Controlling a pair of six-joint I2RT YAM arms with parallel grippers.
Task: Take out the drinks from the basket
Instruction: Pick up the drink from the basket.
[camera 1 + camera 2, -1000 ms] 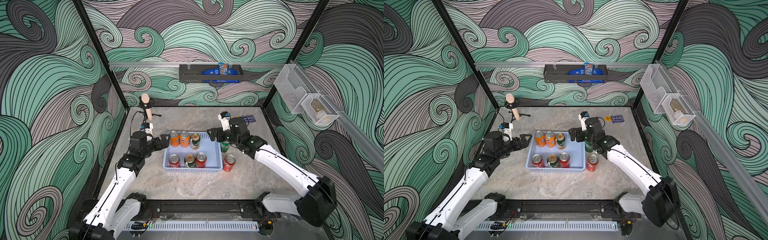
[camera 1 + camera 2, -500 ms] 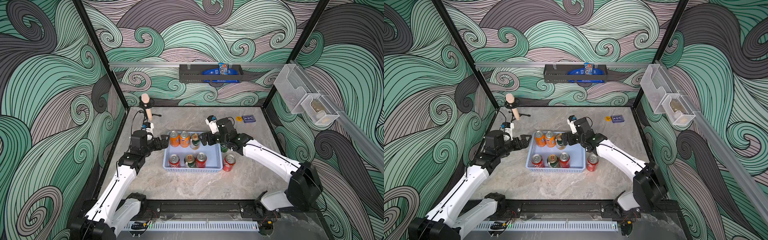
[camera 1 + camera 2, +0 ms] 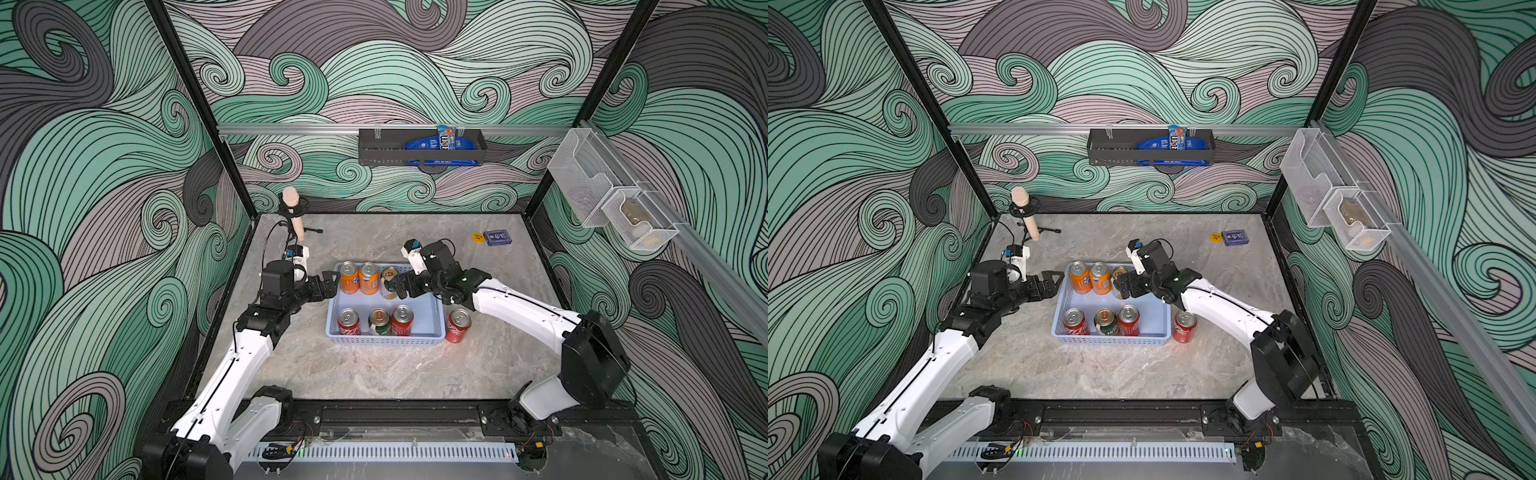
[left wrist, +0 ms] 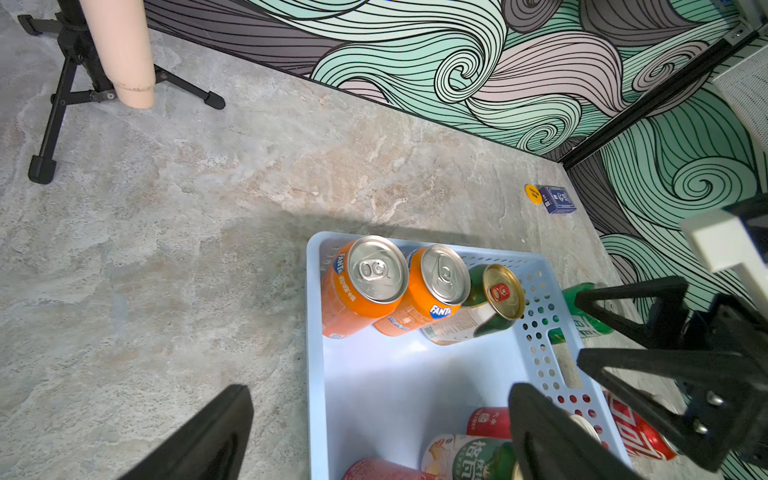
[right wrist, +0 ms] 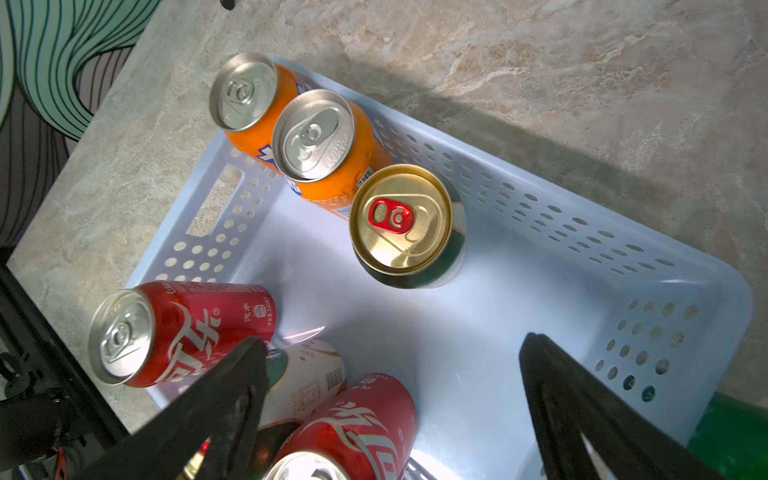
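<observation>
While our right gripper spreads its black jaws wide and empty above the smooth floor of the perforated light-blue plastic basket, our left gripper gapes equally wide near its left rim. Six cylindrical aluminium cans stand inside; a glossy red can and a green can sit just outside.

Light-blue basket holds six upright cans (red can just beside it).

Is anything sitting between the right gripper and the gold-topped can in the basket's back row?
Nothing visible does. The right gripper has its jaws open over bare basket floor, and the gold-topped can stands just ahead; the nearest orange can is beyond it.
</observation>
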